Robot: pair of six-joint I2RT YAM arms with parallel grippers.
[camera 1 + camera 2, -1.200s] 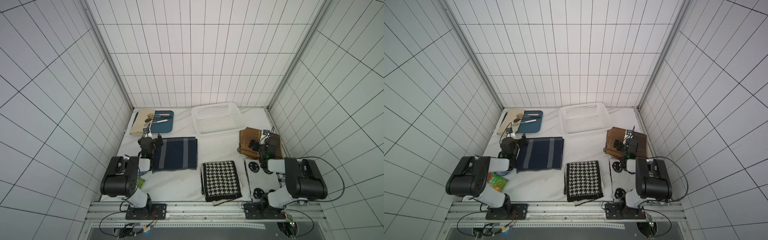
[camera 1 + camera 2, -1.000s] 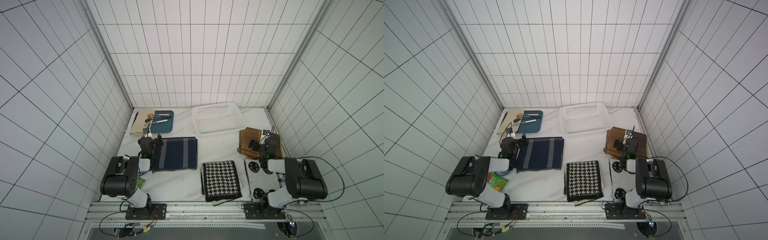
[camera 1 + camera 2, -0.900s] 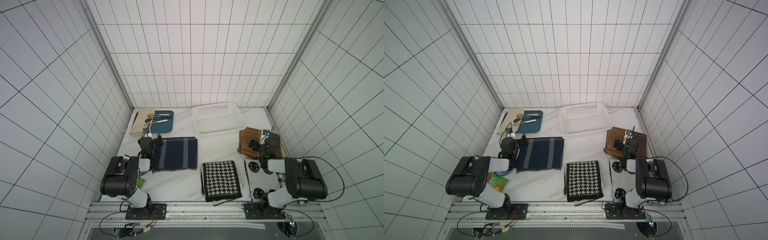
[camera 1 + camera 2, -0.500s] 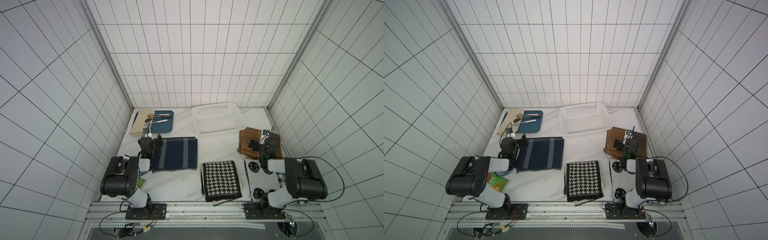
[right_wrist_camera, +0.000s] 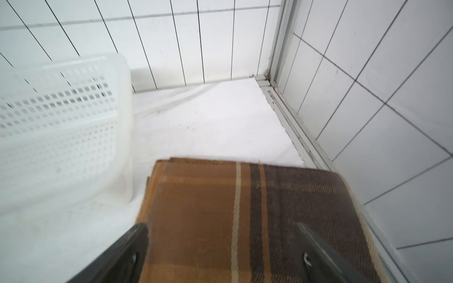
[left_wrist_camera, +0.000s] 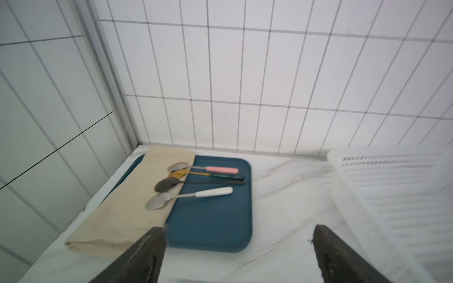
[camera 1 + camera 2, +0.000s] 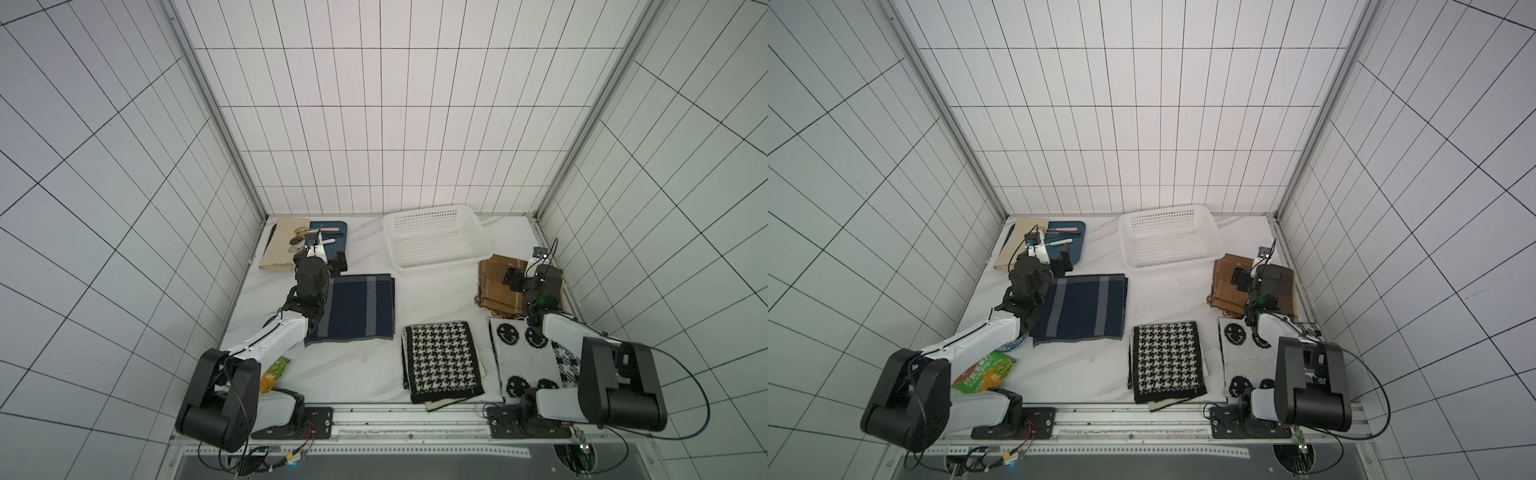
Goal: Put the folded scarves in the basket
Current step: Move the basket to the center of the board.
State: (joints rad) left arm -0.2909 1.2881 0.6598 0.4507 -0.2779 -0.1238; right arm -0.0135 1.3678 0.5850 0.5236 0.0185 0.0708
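Starting at the left, the left hand [image 6: 239,229] is raised with its jaws spread wide and empty, pointed at the near edge of a dark-teal tray [image 6: 215,215] and a beige cloth [image 6: 127,205]. Just to its right a navy striped scarf [image 7: 357,307] lies flat on the desk [image 7: 432,299]. The basket [image 7: 436,266] stands empty at the back, right of centre. In front of it sit a houndstooth scarf [image 7: 440,357] and a smiley-patterned scarf [image 7: 519,353]. Further right a brown plaid scarf [image 7: 494,286] lies near the basket's right end but apart from it. The right hand [image 5: 220,226] hovers over it, jaws apart, gripping nothing.

Four folded scarves are out, so I cannot tell which one is meant. The brown one looks likeliest, being under an open hand and closest to the basket. A good pick would come down on a folded edge, pinch every layer together, lift clear of the flared rim and lay the scarf flat inside.

The left wrist view makes out the spoons [image 6: 188,193] lying across cloth and tray, yet it misses the navy scarf entirely. The right wrist view shows the brown scarf's stacked layers at its far edge and the bare strip of desk before the basket wall. Only a top view shows a green snack packet [image 7: 986,370] by the left arm.
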